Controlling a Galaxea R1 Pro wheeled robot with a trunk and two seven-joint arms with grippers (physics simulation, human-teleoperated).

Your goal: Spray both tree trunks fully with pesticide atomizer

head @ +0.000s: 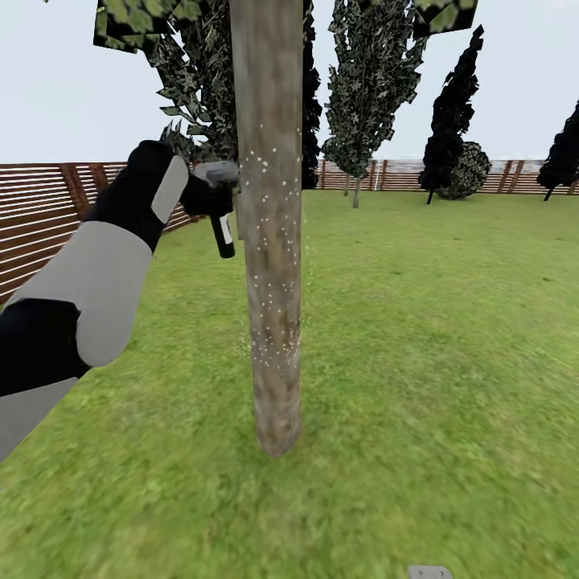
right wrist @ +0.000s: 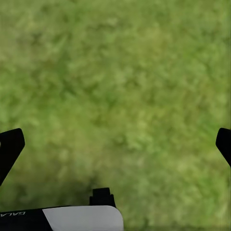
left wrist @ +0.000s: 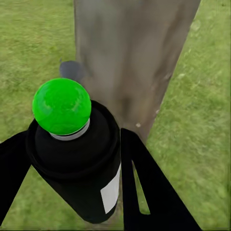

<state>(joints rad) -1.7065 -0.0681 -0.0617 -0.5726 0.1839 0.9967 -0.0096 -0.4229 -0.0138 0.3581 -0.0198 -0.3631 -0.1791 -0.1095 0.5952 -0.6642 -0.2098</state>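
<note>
The left gripper (left wrist: pixel 72 163) is clenched around the pesticide atomizer (left wrist: pixel 77 159), held up just beside the tree trunk (head: pixel 269 241). White spray dots speckle the bark. The bottle looks small, light and hard, maybe a bit slippery, so holding it round the middle seems best. The right gripper (right wrist: pixel 115 144) hangs with its fingers spread wide over the grass (head: pixel 434 338). A brown fence (head: pixel 40 217) rings the lawn, probably far off.
</note>
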